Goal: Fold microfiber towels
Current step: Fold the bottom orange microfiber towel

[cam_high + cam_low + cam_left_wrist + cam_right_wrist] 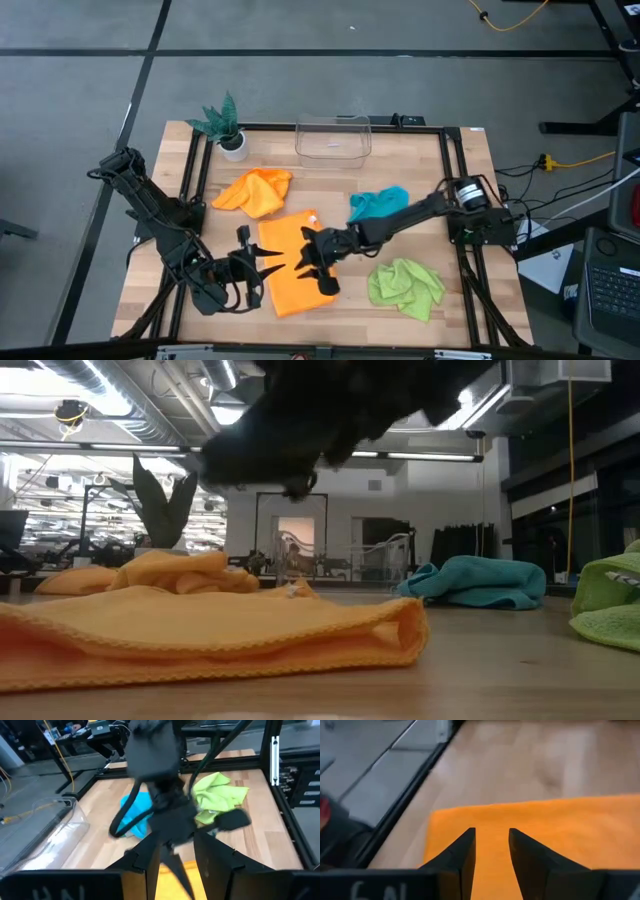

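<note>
- Orange towel [290, 262] lies flat-ish at the middle front of my table [470, 180], folded over once by the look of the rolled edge in the low view.
- My left tool [268, 262] hangs over its left edge, prongs narrowly parted, holding nothing.
- My right tool [312, 258] hovers over the towel's right half, prongs also narrowly parted and empty.
- The towel's long axis runs from the back of the table toward the front; both tools sit right above it, one either side.
- Waiting: second orange towel [256, 190] behind, blue towel [378, 204] and green towel [406, 285] to the right.
</note>
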Available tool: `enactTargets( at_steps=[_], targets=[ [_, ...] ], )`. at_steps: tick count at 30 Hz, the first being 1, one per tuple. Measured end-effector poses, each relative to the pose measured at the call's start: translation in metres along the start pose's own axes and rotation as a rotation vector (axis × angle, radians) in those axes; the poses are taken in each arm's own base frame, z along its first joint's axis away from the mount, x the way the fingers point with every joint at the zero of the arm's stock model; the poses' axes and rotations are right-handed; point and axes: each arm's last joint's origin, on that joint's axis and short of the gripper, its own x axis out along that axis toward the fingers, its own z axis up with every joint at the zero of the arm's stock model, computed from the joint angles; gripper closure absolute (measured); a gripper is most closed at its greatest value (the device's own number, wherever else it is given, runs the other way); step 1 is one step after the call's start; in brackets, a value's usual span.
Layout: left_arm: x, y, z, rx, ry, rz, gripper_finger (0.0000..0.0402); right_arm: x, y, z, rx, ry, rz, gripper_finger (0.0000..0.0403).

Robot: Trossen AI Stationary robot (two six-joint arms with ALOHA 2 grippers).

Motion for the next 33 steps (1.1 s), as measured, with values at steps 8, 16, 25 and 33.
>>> enactTargets(
  at_steps=[8, 16, 25, 33],
  targets=[
    [0.006, 0.001, 0.001, -0.07, 0.047, -0.073, 0.029, -0.022, 0.019, -0.005, -0.027, 0.199, 0.011, 0.0283],
    [0.017, 0.007, 0.003, -0.03, 0.081, -0.096, 0.029, -0.022, 0.03, -0.011, -0.057, 0.252, 0.029, 0.0283],
    [0.02, 0.009, 0.003, -0.034, 0.082, -0.087, 0.029, -0.021, 0.032, -0.011, -0.034, 0.254, 0.03, 0.0283],
    [0.02, 0.009, 0.003, -0.094, 0.089, -0.095, 0.0267, -0.021, 0.032, -0.011, 0.002, 0.252, 0.025, 0.0262]
  ],
)
